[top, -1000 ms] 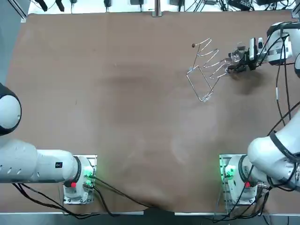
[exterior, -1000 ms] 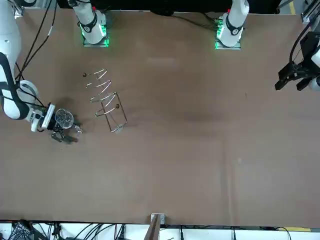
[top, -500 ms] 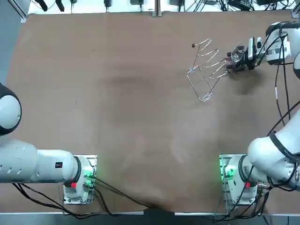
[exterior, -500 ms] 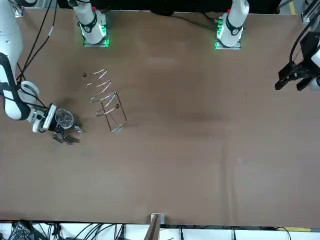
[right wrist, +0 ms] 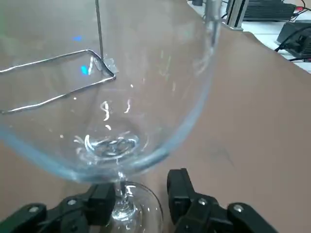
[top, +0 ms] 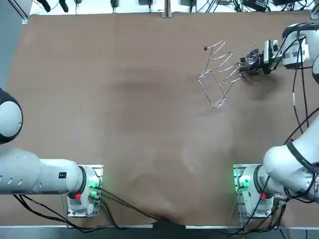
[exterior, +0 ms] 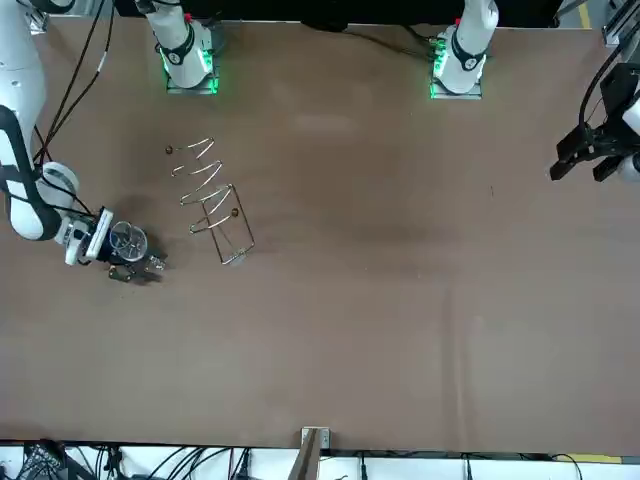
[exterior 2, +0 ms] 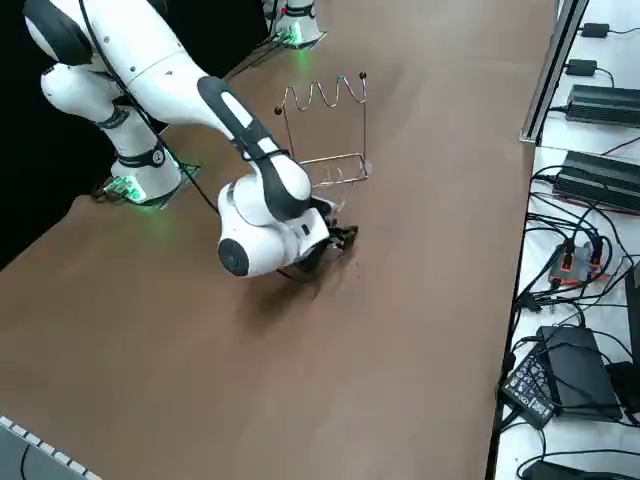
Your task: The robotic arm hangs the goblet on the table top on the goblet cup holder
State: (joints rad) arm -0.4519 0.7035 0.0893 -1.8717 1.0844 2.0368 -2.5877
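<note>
A clear goblet point(right wrist: 121, 97) fills the right wrist view, its stem between my right gripper's point(right wrist: 138, 199) open black fingers point(right wrist: 182, 191). The gripper is open around that stem. From above, the goblet point(top: 253, 54) and right gripper point(top: 246, 66) sit just right of the wire goblet holder point(top: 219, 69), close to its hooked prongs. The front view shows the goblet point(exterior: 127, 240) left of the holder point(exterior: 212, 200), with the gripper point(exterior: 140, 268) below it. In the right side view the gripper point(exterior 2: 340, 238) is low over the table, in front of the holder point(exterior 2: 325, 130).
The holder's wire base frame point(right wrist: 53, 82) lies on the brown table point(top: 124, 99) just beyond the glass. Power supplies and cables point(exterior 2: 590, 200) crowd the shelf past the table's right edge.
My right gripper has shifted a little around the goblet, staying beside the holder's prongs. The holder has not moved.
</note>
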